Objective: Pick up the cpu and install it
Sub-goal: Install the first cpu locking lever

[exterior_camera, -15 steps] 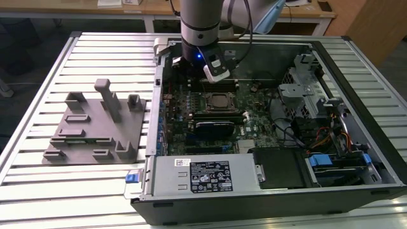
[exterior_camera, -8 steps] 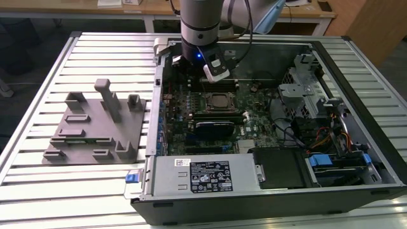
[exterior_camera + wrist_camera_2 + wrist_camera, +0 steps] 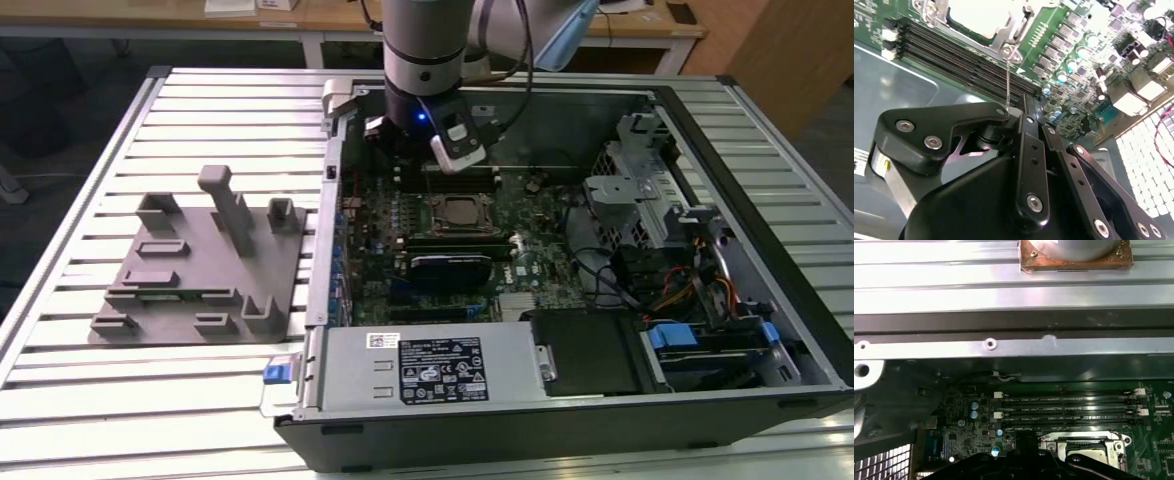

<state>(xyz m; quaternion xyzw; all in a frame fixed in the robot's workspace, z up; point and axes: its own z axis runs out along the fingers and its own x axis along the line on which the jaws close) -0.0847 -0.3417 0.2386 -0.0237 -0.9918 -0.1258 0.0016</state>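
The cpu (image 3: 461, 210) lies flat in the motherboard socket inside the open computer case, its pale silver top (image 3: 979, 15) framed by the metal socket bracket (image 3: 1114, 450). My gripper (image 3: 454, 152) hangs just behind the socket, over the memory slots (image 3: 954, 62). In the second wrist view the black fingers (image 3: 1023, 120) are pressed together. A thin wire socket lever (image 3: 1008, 80) runs from the bracket corner up to the fingertips and touches them there. I cannot tell whether it is clamped.
A grey fixture plate (image 3: 187, 270) with upright posts sits on the slatted table at the exterior view's left. The case's metal wall (image 3: 1004, 345) runs behind the board. A power supply (image 3: 427, 365) fills the case front; drive cages and cables (image 3: 667, 260) crowd the exterior view's right.
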